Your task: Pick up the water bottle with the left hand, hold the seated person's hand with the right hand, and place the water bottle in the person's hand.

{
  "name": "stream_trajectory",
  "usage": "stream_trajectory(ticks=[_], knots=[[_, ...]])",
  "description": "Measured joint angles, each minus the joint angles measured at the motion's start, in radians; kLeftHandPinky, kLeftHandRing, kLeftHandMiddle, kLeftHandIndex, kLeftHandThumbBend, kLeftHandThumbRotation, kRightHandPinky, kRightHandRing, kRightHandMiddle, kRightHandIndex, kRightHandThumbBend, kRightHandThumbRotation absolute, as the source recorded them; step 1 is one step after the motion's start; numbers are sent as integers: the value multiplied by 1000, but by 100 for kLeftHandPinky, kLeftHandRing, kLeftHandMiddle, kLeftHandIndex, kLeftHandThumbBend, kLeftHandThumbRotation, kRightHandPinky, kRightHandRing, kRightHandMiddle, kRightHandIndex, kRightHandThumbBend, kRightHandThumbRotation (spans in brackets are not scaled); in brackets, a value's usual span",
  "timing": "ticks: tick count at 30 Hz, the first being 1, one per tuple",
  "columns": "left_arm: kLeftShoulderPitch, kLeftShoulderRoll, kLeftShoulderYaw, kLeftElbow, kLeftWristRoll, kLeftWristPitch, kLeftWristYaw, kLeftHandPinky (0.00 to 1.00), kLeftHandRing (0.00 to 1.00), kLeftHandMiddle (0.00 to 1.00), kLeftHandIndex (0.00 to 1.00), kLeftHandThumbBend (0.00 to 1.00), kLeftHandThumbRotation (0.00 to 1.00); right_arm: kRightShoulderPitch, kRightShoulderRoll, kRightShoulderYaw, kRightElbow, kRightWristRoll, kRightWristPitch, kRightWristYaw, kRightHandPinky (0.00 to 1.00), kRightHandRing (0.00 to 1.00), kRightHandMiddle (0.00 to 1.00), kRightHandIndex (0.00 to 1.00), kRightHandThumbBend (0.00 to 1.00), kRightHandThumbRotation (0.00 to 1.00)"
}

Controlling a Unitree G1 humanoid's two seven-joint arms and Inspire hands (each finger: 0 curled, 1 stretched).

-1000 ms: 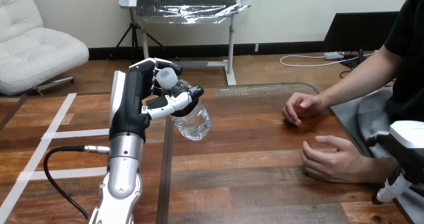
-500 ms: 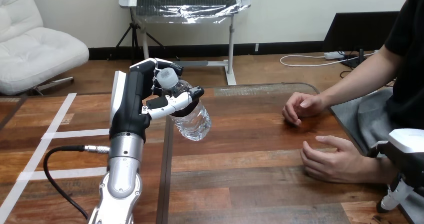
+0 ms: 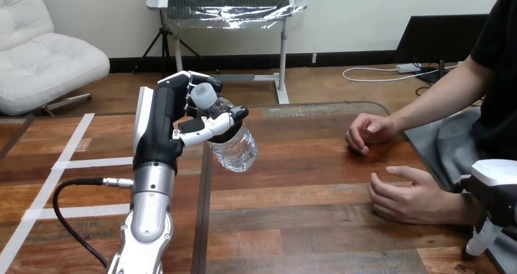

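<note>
Two hands: left hand (image 3: 163,122) clasps the water bottle (image 3: 235,147) aloft; whether right hand (image 3: 497,190) grasps anything, cannot tell.

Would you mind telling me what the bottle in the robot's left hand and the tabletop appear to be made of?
The water bottle looks like thin clear plastic: see-through, glossy, with crumpled walls and a whitish cap. The table appears to be wooden planks, reddish-brown with visible grain and a slight sheen; solid wood or veneer cannot be told.
</note>
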Motion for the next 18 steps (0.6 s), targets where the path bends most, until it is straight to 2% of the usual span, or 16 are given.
stream_trajectory(ticks=[18], knots=[[0,2,0,0,0,0,-1,39,42,45,49,66,0,-87,-1,47,145,-1,-32,-48,79,86,87,84,76,2]])
